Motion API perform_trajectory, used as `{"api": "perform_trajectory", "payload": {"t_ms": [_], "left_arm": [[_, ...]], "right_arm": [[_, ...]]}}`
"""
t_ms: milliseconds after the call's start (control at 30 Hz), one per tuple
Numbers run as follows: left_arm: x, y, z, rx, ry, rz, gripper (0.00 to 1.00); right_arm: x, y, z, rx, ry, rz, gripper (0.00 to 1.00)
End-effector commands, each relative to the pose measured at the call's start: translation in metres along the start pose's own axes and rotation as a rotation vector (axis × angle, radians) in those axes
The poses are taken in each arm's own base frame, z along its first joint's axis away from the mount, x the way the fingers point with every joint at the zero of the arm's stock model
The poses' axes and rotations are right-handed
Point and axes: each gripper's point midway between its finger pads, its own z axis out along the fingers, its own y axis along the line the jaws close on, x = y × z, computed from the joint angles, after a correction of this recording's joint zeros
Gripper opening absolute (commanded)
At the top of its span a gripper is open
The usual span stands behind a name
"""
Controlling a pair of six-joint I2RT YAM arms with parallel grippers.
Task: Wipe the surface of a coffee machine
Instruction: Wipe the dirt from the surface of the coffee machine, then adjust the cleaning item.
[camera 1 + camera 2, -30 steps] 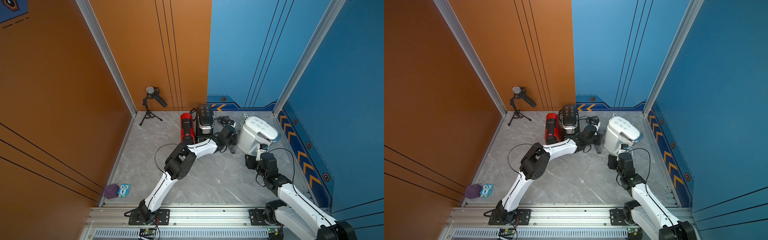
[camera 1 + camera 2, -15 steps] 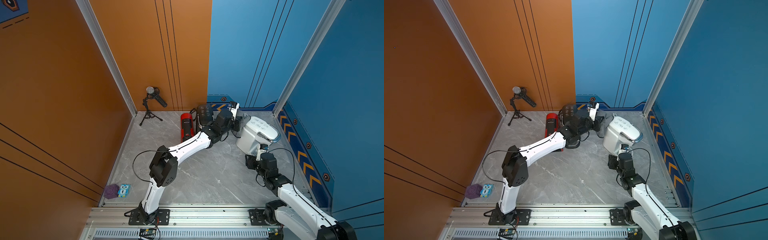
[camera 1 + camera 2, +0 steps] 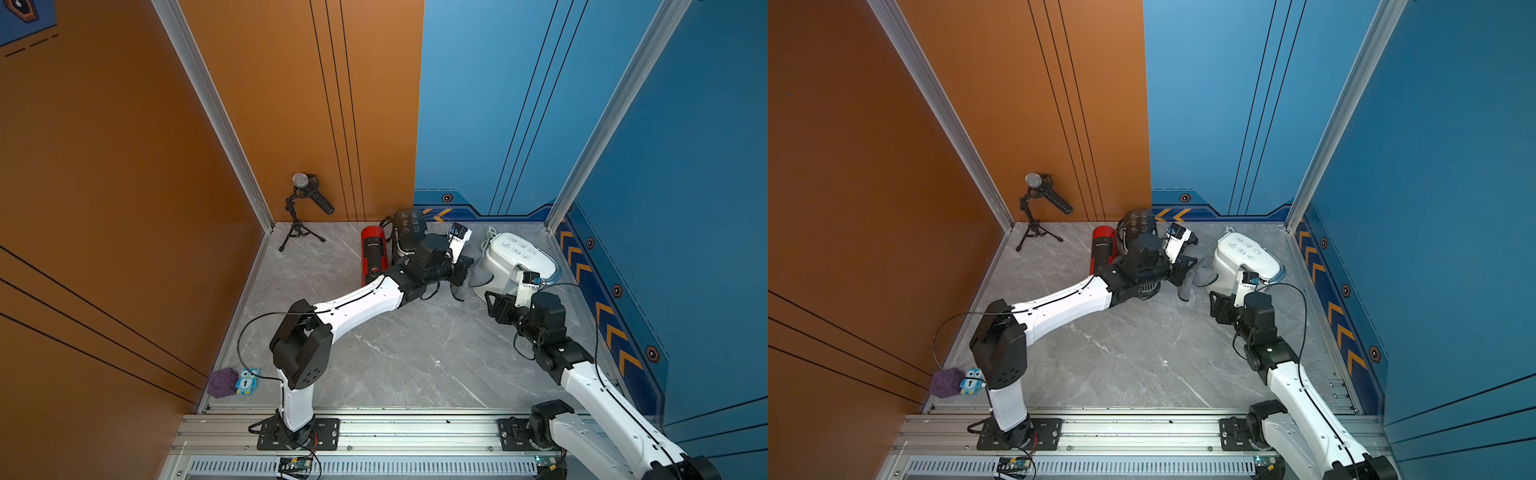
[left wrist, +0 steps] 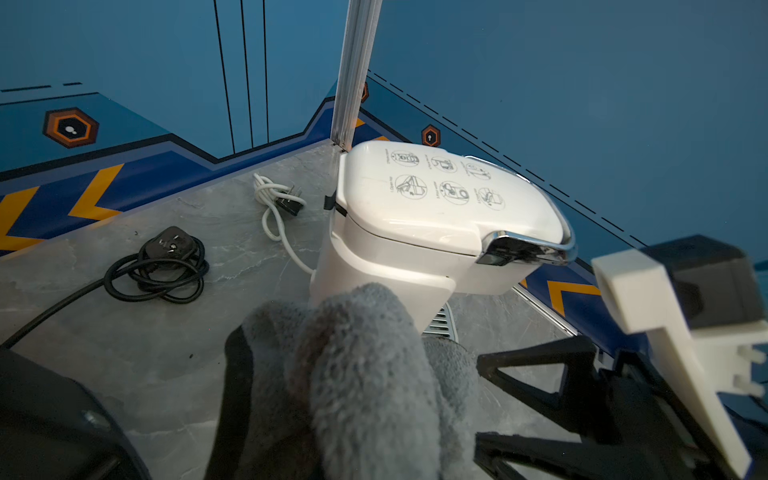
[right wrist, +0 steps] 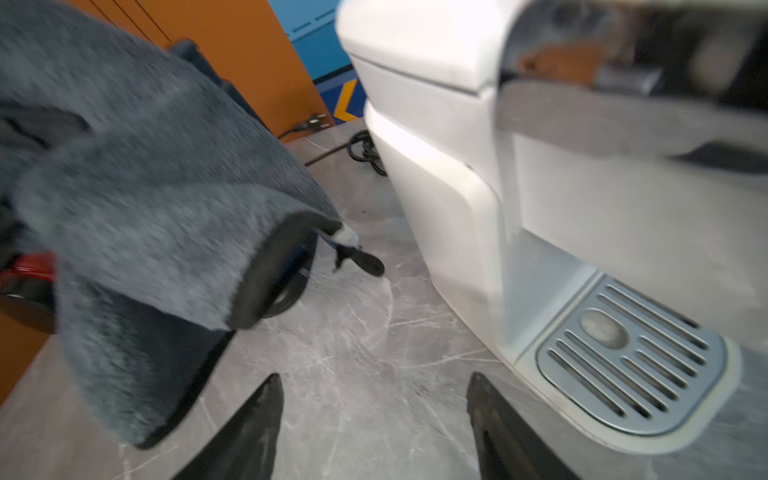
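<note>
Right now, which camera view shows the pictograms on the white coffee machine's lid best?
The left wrist view: the pictograms are large and sharp there. In both top views they are tiny marks. The right wrist view shows the coffee machine's blurred front.

The coffee machine (image 3: 505, 257) is white, the cloth (image 4: 365, 374) grey, the floor (image 3: 395, 353) grey-veined marble, the canister (image 3: 373, 253) red.

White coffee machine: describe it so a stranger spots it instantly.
Find the metal post where the blue walls meet. The white coffee machine stands at its foot. Unlike the black machine and red appliance, it is white with a chrome handle.
</note>
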Motion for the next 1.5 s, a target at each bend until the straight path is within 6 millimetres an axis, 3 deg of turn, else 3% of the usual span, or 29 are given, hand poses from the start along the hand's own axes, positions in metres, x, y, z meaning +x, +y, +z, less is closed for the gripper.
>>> {"api": "perform_trajectory", "payload": {"t_ms": [0,167,367,533,700,900,1067,1467], "left_arm": [[-0.021,-0.01,-0.022,0.095,-0.041,0.003,0.0],[-0.03,-0.015,-0.035,0.224,-0.061,-0.068,0.0],[-0.035,-0.021,-0.052,0.294,-0.067,-0.059,0.0],[-0.036,-0.033,-0.056,0.365,-0.054,-0.058,0.0],[-0.043,-0.044,-0.059,0.423,-0.068,-0.078,0.0],[-0.05,-0.05,-0.063,0.444,-0.081,-0.088,0.0],[-0.055,-0.054,-0.066,0.454,-0.085,-0.1,0.0],[-0.064,-0.073,-0.071,0.515,-0.082,-0.111,0.0]], "right_arm": [[-0.03,0.045,-0.012,-0.195,-0.006,-0.013,0.82],[-0.04,0.074,-0.011,-0.379,0.056,-0.02,0.94],[-0.044,0.083,-0.003,-0.454,0.095,-0.006,1.0],[-0.05,0.099,0.001,-0.488,0.095,-0.051,1.0],[-0.038,0.122,0.011,-0.488,0.152,-0.15,1.0],[-0.032,0.129,0.02,-0.478,0.157,-0.184,1.0],[-0.033,0.122,0.023,-0.429,0.134,-0.207,0.94],[-0.048,0.093,0.036,-0.225,0.041,-0.217,0.6]]}}
